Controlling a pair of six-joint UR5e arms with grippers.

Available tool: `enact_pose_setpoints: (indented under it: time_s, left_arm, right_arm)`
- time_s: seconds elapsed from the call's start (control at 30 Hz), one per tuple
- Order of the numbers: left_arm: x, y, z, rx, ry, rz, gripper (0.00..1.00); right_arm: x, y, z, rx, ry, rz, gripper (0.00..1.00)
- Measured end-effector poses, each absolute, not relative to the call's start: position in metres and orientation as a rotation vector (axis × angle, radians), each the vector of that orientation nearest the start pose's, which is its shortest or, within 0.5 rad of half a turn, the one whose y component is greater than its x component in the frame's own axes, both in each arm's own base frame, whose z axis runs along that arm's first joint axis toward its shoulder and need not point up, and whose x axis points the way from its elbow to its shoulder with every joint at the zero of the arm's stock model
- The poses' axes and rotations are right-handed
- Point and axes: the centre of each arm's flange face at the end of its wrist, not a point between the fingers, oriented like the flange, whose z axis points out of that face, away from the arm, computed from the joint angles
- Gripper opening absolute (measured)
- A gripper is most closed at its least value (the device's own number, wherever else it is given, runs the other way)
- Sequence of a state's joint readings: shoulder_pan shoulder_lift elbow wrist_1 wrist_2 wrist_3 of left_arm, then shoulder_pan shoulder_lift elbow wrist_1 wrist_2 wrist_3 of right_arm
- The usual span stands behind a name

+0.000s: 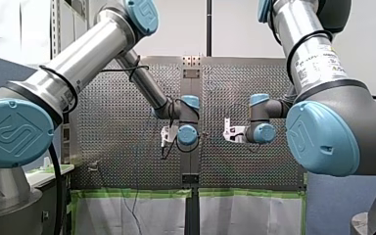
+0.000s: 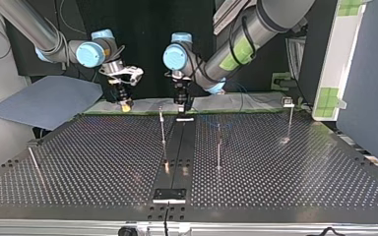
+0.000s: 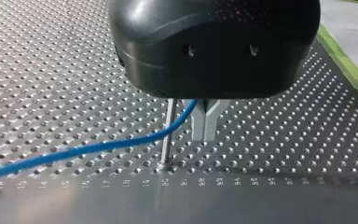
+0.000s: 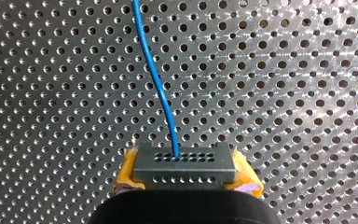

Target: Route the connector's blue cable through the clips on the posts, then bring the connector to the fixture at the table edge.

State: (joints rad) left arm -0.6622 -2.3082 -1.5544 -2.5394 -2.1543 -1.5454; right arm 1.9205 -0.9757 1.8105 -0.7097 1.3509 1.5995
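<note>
Barely started, I'd say: the right hand [image 4: 186,183] is clamped on the connector [image 4: 184,161] near the arms' edge of the surface [image 2: 275,187], the left hand [image 3: 205,127] pinched shut on the cable [image 3: 98,148] beside a post [image 3: 168,135], nothing visibly threaded, the fixture [image 2: 169,194] well apart.

My left arm [image 1: 93,46] and my right arm [image 1: 313,54] are both showing silver tubes with rounded light-blue joint caps [image 1: 10,129] that are bearing an embossed logo. Black cables [image 1: 67,79] are looping around the tubes, and my right arm is carrying a white printed label [image 1: 323,61]. Green tape [image 2: 243,49] is banding my left arm. My left end effector [image 3: 205,137] is showing a glossy black housing [image 3: 214,46] and grey metal fingers [image 3: 199,126]. My right end effector [image 4: 185,175] is wearing yellow pads [image 4: 127,170].
</note>
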Motion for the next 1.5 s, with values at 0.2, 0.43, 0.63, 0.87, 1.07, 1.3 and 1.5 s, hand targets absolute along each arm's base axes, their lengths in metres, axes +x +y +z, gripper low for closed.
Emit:
enact_pose_setpoints:
  time_s: [0.2,0.43,0.63,0.87,1.07,1.3,1.5]
  left_arm:
    - [0.473,-0.47,0.105,0.125,1.659,-0.018,0.0]
    - [0.479,-0.472,0.11,0.114,1.651,-0.028,0.0]
    - [0.483,-0.471,0.111,0.111,1.648,-0.034,0.0]
    - [0.487,-0.471,0.112,0.118,1.649,-0.044,0.0]
    - [0.49,-0.474,0.106,0.127,1.657,-0.052,0.0]
    - [0.494,-0.484,0.087,0.131,1.675,-0.066,0.0]
    - [0.503,-0.486,0.091,0.117,1.667,-0.072,0.0]
  right_arm:
    - [0.341,-0.505,0.115,1.711,-0.997,1.577,0.0]
    - [0.338,-0.517,0.122,1.697,-0.992,1.585,0.0]
    - [0.336,-0.524,0.126,1.692,-0.988,1.591,0.0]
    - [0.329,-0.53,0.126,1.68,-0.998,1.585,0.0]
    - [0.327,-0.533,0.126,1.675,-1.0,1.583,0.0]
    - [0.327,-0.533,0.126,1.675,-1.0,1.583,0.0]
    - [0.327,-0.535,0.126,1.671,-0.998,1.584,0.0]
